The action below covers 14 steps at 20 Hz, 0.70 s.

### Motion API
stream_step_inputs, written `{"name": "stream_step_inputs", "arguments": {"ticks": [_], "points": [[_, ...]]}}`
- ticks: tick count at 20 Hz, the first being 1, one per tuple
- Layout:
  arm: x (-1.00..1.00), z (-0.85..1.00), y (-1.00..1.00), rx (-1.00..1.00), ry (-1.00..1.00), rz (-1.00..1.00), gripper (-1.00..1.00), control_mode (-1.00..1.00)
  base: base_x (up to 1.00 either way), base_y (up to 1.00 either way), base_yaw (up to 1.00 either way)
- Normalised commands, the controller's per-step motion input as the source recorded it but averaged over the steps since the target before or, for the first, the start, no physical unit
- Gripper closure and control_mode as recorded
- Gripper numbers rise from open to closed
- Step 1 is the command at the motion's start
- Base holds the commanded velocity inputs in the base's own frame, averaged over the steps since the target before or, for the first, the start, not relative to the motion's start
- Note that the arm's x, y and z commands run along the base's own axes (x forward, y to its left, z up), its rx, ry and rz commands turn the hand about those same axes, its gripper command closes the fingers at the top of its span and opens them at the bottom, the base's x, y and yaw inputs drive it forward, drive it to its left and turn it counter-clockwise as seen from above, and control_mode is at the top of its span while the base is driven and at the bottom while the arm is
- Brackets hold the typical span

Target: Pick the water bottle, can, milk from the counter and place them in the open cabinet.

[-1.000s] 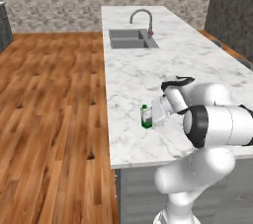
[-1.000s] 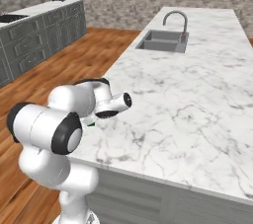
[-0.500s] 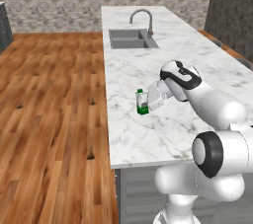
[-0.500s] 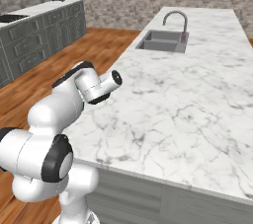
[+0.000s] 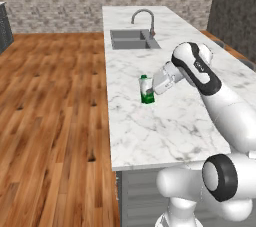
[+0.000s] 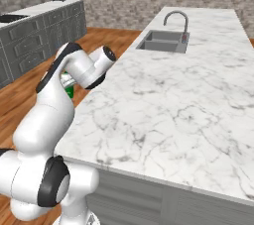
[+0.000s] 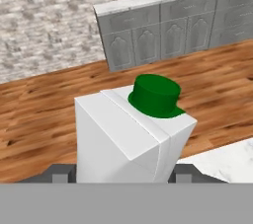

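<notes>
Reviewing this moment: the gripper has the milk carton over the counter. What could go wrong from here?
The milk sits between the fingers of the gripper, gripped high on its body, so it might tip or slip during the swing. It hangs above the marble counter; a drop could land there.

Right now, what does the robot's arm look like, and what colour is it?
The arm is smooth, glossy white, made of fat rounded tube pieces. Black bands and round black caps mark its joints. Its tool is a blocky white piece with small dark fingers.
</notes>
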Motion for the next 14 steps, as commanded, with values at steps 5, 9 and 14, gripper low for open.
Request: {"name": "stream_step_inputs", "arguments": {"ticks": [5, 9, 14], "points": [[-0.58, 0.37, 0.03, 0.00, -0.07, 0.00, 1.00, -1.00, 0.00, 0.00, 0.00], [-0.01, 0.00, 0.00, 0.00, 0.00, 0.00, 1.00, -1.00, 0.00, 0.00, 0.00], [0.00, 0.00, 0.00, 0.00, 0.00, 0.00, 1.00, -1.00, 0.00, 0.00, 0.00]]}}
